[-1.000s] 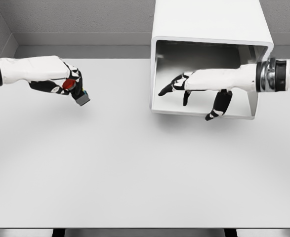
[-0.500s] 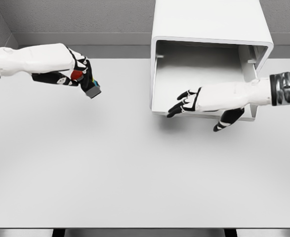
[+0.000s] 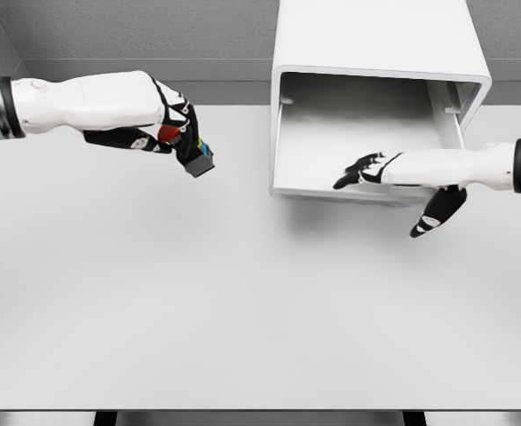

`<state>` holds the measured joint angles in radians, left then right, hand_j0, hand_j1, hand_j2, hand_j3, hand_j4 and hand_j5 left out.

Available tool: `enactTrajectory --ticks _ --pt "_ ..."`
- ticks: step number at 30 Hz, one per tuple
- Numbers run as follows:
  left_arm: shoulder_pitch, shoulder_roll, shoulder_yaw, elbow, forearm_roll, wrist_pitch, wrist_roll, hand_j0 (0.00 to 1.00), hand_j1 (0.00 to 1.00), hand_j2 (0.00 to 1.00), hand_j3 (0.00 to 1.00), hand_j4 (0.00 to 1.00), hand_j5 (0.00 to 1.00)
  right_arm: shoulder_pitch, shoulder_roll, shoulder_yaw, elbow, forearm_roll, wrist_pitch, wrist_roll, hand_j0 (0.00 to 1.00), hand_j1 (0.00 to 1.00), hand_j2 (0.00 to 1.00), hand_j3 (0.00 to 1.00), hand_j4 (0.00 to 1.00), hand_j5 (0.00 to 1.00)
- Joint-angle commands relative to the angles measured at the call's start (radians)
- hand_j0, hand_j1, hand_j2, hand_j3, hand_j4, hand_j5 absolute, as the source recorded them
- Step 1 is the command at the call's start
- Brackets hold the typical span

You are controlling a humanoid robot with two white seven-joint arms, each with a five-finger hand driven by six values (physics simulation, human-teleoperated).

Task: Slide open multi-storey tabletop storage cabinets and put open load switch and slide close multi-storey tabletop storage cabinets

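The white storage cabinet (image 3: 380,40) stands at the back of the table, right of centre, with its drawer (image 3: 367,133) slid open toward me and nothing inside. My left hand (image 3: 176,138) hovers above the table left of the drawer, shut on the load switch (image 3: 196,158), a small dark block with a red knob and coloured terminals. My right hand (image 3: 393,182) is at the drawer's front edge with its fingers spread and holding nothing; its thumb hangs below the drawer front.
The white table (image 3: 242,302) runs wide in front of the cabinet. A grey wall (image 3: 136,35) closes the back, and the table's near edge runs along the bottom of the view.
My left hand has carried the load switch rightward toward the drawer. My right hand has drawn back to the right and lower, out of the drawer to its front edge.
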<state>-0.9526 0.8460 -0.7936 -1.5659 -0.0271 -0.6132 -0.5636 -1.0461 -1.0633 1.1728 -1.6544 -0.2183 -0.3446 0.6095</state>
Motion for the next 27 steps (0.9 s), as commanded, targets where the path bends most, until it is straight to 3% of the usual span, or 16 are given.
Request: enactTrajectory --ticks 1,10,14,27 --pt "0.000 -0.007 0.002 -0.003 0.006 0.002 0.001 0.41 0.41 0.41 0.41 0.41 0.41 0.000 -0.012 0.001 -0.004 0.003 0.004 0.001 1.00 1.00 1.00 1.00 1.00 1.00" --pt "-0.037 -0.010 0.001 0.001 0.006 0.002 0.001 0.41 0.41 0.41 0.41 0.41 0.41 0.005 -0.026 0.001 -0.025 0.007 -0.180 0.001 1.00 1.00 1.00 1.00 1.00 1.00" --pt "-0.035 -0.070 0.001 0.001 -0.004 0.002 0.001 0.41 0.41 0.41 0.41 0.41 0.41 0.006 -0.040 0.001 -0.024 0.004 -0.266 0.001 1.00 1.00 1.00 1.00 1.00 1.00" --pt "-0.071 -0.214 -0.003 0.004 -0.079 0.002 -0.001 0.41 0.41 0.41 0.41 0.41 0.41 0.023 -0.112 -0.002 -0.033 -0.041 -0.266 0.001 1.00 1.00 1.00 1.00 1.00 1.00"
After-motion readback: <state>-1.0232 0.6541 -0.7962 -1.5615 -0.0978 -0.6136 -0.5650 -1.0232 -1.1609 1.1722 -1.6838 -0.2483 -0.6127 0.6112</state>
